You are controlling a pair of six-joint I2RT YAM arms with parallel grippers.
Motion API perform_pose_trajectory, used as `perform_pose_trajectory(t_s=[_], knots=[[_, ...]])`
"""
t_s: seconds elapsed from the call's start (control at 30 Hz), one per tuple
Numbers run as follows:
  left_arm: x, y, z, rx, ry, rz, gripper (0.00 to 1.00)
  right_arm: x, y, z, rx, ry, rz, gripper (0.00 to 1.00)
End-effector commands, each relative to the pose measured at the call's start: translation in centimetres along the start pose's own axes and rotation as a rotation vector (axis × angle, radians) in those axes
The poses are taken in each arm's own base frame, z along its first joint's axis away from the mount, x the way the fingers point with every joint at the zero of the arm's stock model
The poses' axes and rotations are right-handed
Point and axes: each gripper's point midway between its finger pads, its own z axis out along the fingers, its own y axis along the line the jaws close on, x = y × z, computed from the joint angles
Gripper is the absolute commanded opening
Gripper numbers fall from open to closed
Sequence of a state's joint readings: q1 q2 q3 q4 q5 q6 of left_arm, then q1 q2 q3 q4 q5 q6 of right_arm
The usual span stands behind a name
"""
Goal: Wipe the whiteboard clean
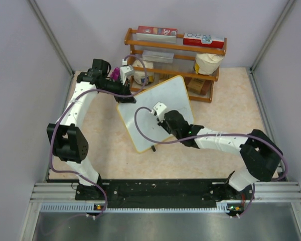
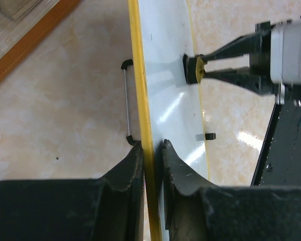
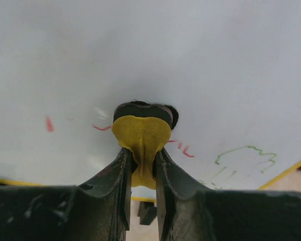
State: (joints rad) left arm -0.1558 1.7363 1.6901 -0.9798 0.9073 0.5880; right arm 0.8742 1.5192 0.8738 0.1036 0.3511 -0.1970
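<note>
The whiteboard (image 1: 163, 98), white with a thin yellow frame, stands tilted on the table's middle. My left gripper (image 1: 130, 98) is shut on its upper left edge; the left wrist view shows the jaws (image 2: 152, 146) clamped on the yellow frame (image 2: 140, 75). My right gripper (image 1: 159, 116) is shut on a yellow eraser (image 3: 142, 135) and presses its black pad (image 3: 143, 110) flat against the board face (image 3: 190, 55). Red strokes (image 3: 183, 147) and a green scribble (image 3: 241, 153) lie beside the eraser. The eraser also shows in the left wrist view (image 2: 193, 69).
A wooden shelf (image 1: 175, 47) with boxes and a white bag stands behind the board. A purple thing (image 1: 115, 74) sits by the left wrist. A black foot (image 1: 153, 148) shows at the board's near edge. Grey walls close in both sides.
</note>
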Motion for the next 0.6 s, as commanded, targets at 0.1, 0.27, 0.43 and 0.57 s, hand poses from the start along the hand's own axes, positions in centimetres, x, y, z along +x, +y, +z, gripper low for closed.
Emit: perform_pose_trajectory(t_s=[0.1,0.27,0.43,0.57], knots=[[-0.1,-1.4,-0.4,0.008,0.026,0.112,0.00,-4.7,6.1,-0.2,-0.117,-0.085,-0.019,0.00],[0.1,-1.4,-0.3,0.009,0.030,0.109,0.00,-6.3,9.2,0.0,-0.172,-0.109,-0.045,0.00],[0.2,-1.3,-0.3,0.005,0.035,0.108,0.00,-6.9,10.0,0.4,-0.183,-0.109,-0.048,0.00],[0.3,-1.2,-0.4,0.000,0.041,0.115,0.00,-6.5,9.5,0.3,-0.157,-0.106,-0.063,0.00]])
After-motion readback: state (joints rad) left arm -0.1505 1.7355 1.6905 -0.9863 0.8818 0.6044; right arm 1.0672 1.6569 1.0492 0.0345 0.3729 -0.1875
